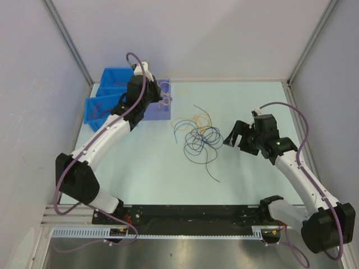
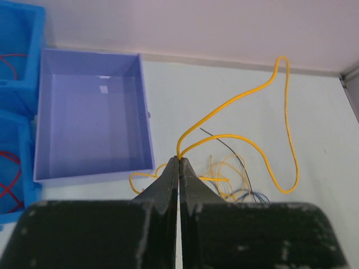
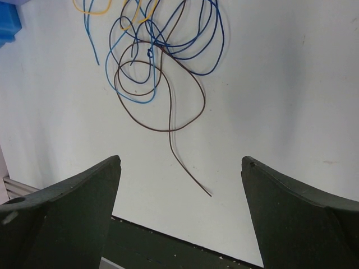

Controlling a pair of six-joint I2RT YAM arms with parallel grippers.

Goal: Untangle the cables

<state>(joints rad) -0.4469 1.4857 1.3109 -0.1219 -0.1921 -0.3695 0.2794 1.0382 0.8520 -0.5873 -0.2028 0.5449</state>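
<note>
The cables [image 1: 199,137] lie tangled mid-table: blue loops [image 3: 196,45], a brown cable [image 3: 171,129] trailing toward me and some yellow strands [image 3: 90,8]. My left gripper [image 2: 179,158] is shut on a yellow cable [image 2: 235,101], which arcs up and away from the fingertips, its other end hanging clear of the pile. That gripper [image 1: 164,94] hovers at the edge of a purple bin [image 2: 143,112]. Just right of the tangle my right gripper [image 1: 236,140] hangs above the table, open [image 3: 181,159] with nothing between its fingers. The brown cable's loose end lies ahead of it.
The purple bin holds nothing. Two blue bins [image 1: 104,101] stand left of it, with red cables [image 2: 8,185] inside. White walls close in the table at the back and sides. A black rail [image 1: 190,213] runs along the near edge.
</note>
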